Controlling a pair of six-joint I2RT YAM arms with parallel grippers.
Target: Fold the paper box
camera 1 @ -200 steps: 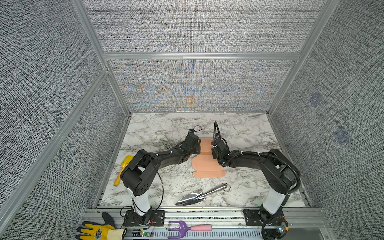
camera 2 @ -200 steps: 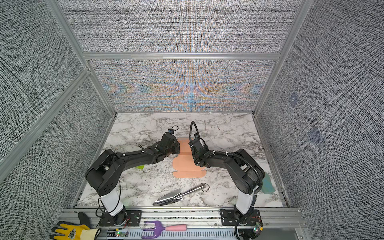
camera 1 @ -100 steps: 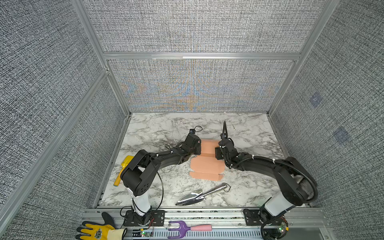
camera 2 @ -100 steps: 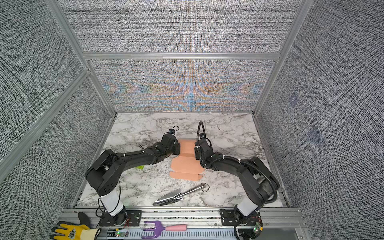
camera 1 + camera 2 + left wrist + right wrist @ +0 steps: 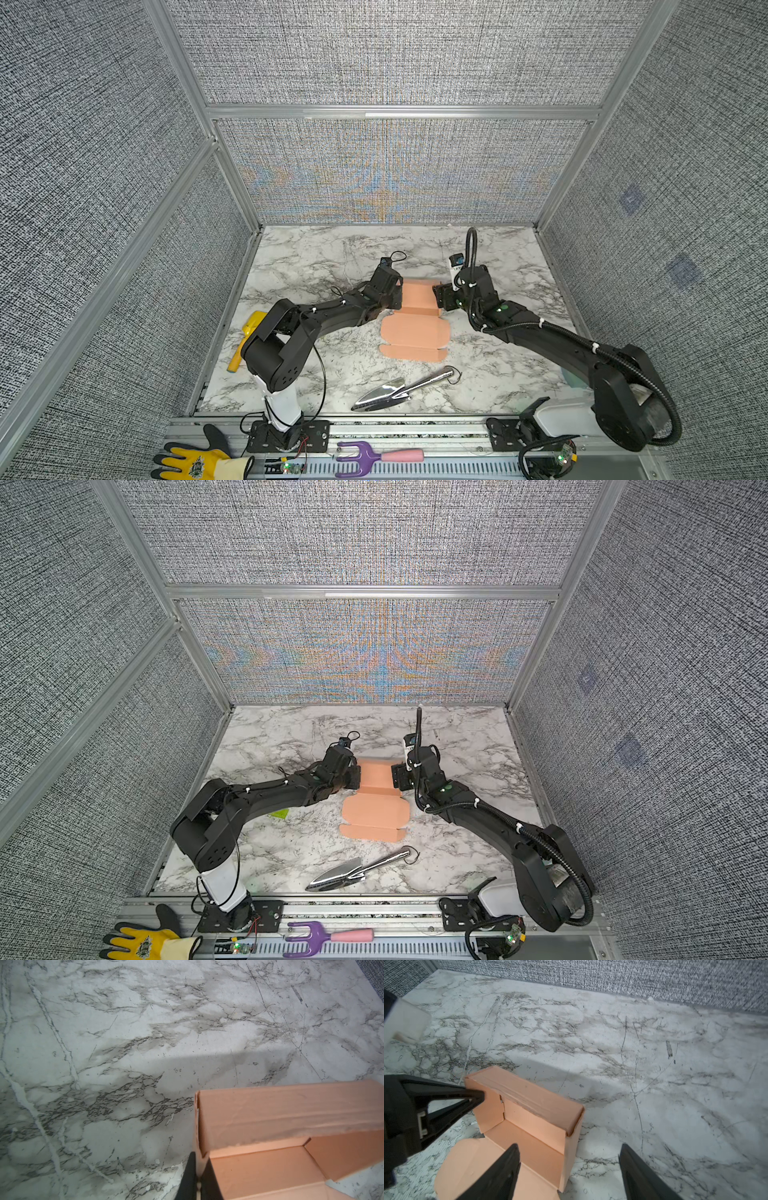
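So, left end effector (image 5: 198, 1177) is pinching one side wall of the pink box (image 5: 533, 1124), right end effector (image 5: 569, 1148) is spread wide in the air, clear of the opposite wall.

Salmon-pink paper box (image 5: 415, 334); white table (image 5: 316, 266) veined grey like marble; grey woven walls (image 5: 374, 62); yellow glove (image 5: 195, 464); silver trowel (image 5: 382, 397).

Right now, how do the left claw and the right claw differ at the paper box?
The left claw is shut, pinching one side wall of the paper box; the right claw is open and grips nothing. The left claw's fingers press the cardboard between them; the right claw's fingers stand wide apart in the air, clear of the opposite wall. The left claw sits low at the box's raised end; the right claw is higher up.
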